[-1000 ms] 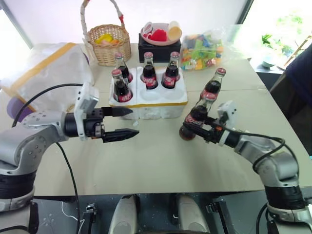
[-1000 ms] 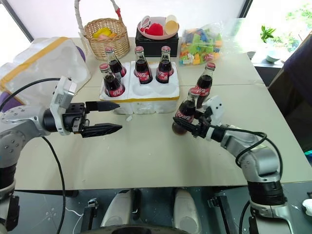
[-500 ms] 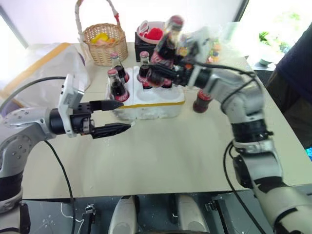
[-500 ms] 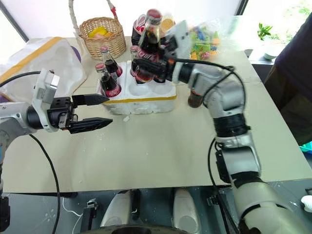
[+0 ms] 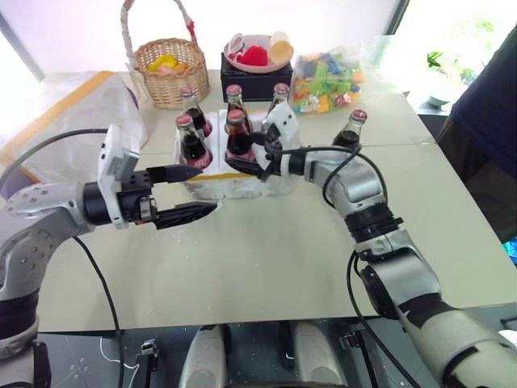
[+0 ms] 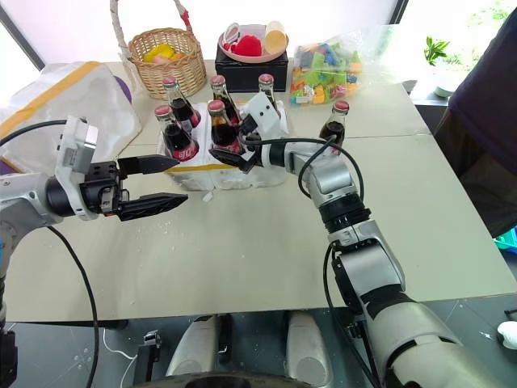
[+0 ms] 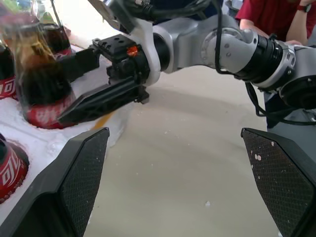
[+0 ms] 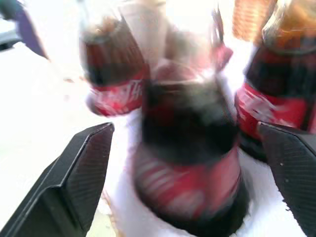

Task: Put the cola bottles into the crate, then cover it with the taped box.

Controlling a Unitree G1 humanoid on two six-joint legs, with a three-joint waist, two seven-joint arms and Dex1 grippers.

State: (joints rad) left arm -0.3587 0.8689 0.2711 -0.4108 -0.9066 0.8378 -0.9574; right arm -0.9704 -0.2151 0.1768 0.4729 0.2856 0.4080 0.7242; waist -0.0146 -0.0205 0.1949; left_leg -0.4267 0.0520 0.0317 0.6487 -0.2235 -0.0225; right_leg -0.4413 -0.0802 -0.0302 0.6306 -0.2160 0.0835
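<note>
The cola bottles (image 5: 230,133) now count five in the crate (image 5: 279,179); one second ago there were four, and the fifth was clenched in the right gripper (image 5: 249,159) out on the table. That bottle (image 5: 237,136) now stands in the middle well of the crate's front row. The right gripper's fingers (image 7: 97,100) have released it: they are spread apart on either side of its lower body, at the front edge of the crate. The right arm has swung from the open table over to the crate. The sixth bottle (image 5: 349,132) stands alone on the table, right of the crate. The left gripper (image 5: 194,194) hovers just left of the crate's front corner, fingers wide apart and grasping nothing, as before. The taped box (image 5: 77,105) lies far left of the crate.
</note>
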